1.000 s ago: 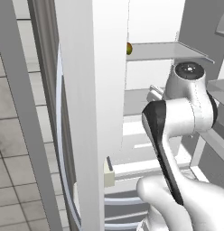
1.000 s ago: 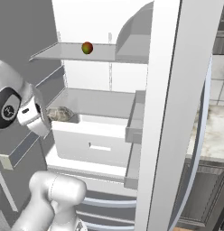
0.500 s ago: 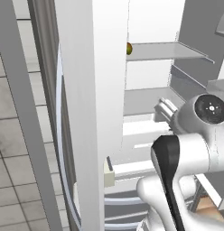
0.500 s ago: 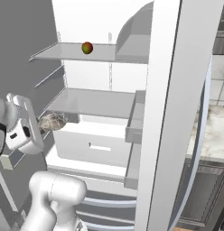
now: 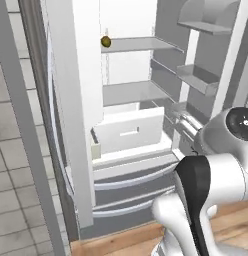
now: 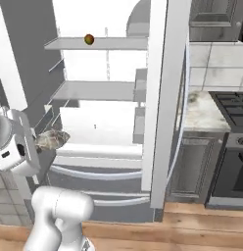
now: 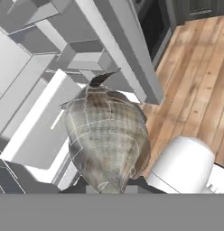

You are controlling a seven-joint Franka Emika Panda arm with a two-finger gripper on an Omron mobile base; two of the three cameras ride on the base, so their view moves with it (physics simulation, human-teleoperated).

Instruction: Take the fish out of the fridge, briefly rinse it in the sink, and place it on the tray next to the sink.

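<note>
You've got the grey-silver, dark-backed fish [image 7: 107, 135] pinched in the white two-finger gripper [image 7: 109, 187], jaws closed on its lower end, held out in front of the tall white fridge [image 6: 160, 98] with its doors open. It looks light but slick and tapered, so it could slide out. Keep hold at the narrow end.

Top fridge shelf [image 5: 138, 45] (grey) bears a round fruit [image 5: 106, 41].

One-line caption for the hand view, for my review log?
Gripper holds the grey fish, outside the open fridge.
</note>
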